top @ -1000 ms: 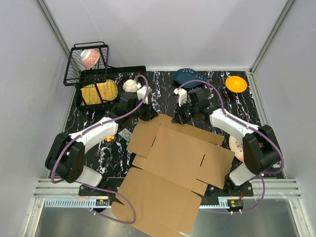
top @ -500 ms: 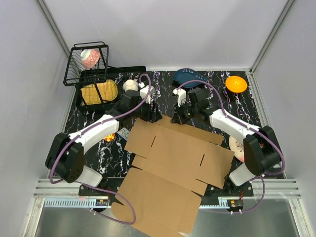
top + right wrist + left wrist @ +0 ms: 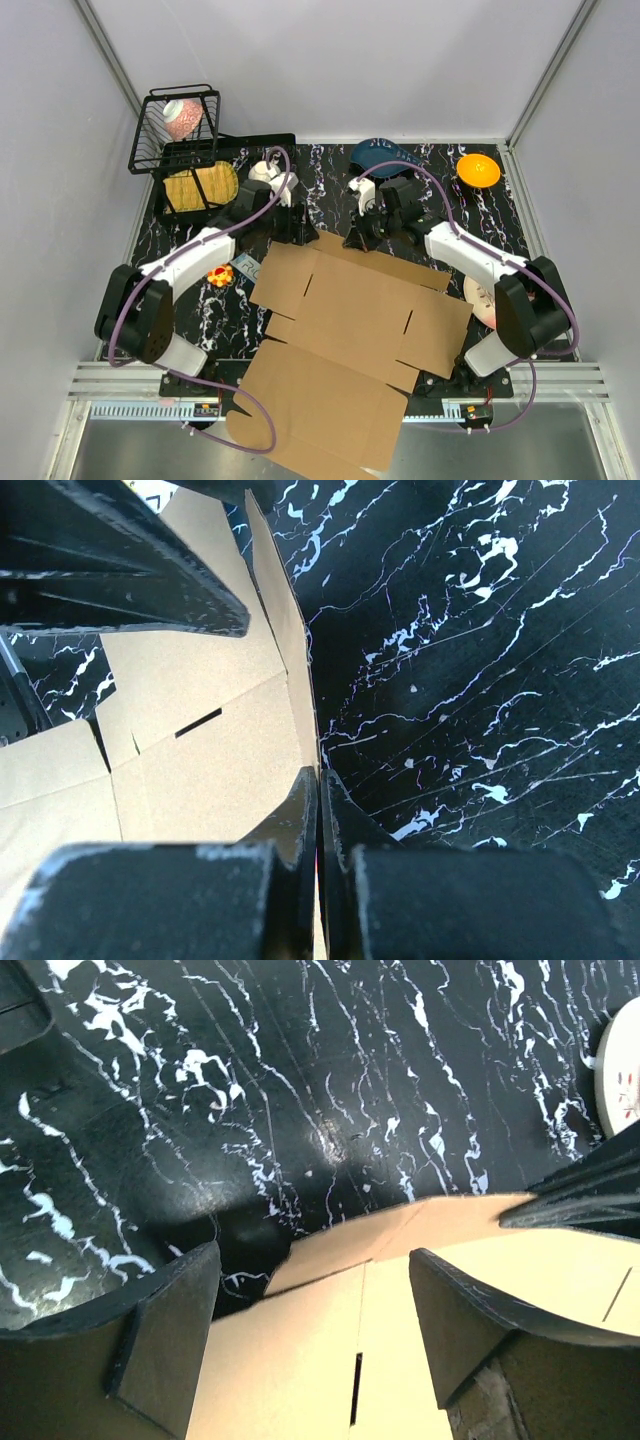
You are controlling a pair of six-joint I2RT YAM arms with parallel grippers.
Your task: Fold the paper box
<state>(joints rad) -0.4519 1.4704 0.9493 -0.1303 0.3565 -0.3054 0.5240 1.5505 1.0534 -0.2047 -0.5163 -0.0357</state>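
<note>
The paper box [image 3: 360, 320] is a flat brown cardboard sheet with slits and creases, spread over the table's middle and overhanging the near edge. My right gripper [image 3: 358, 238] is shut on the sheet's far edge; in the right wrist view its fingers [image 3: 300, 810] pinch the cardboard rim [image 3: 200, 730]. My left gripper [image 3: 300, 225] stands open just beyond the sheet's far left corner. In the left wrist view the gripper [image 3: 312, 1255] spans the cardboard [image 3: 300, 1360] without touching it.
A black wire basket [image 3: 180, 120] with a pink bowl stands at the back left, beside a yellow item [image 3: 200, 185]. A white cup [image 3: 262, 172], blue dish [image 3: 385, 155] and orange bowl [image 3: 478, 170] line the back. A white plate [image 3: 478, 295] lies right; a small toy [image 3: 218, 277] left.
My left gripper has opened and let go of the sheet's far left corner. The right gripper keeps its hold.
</note>
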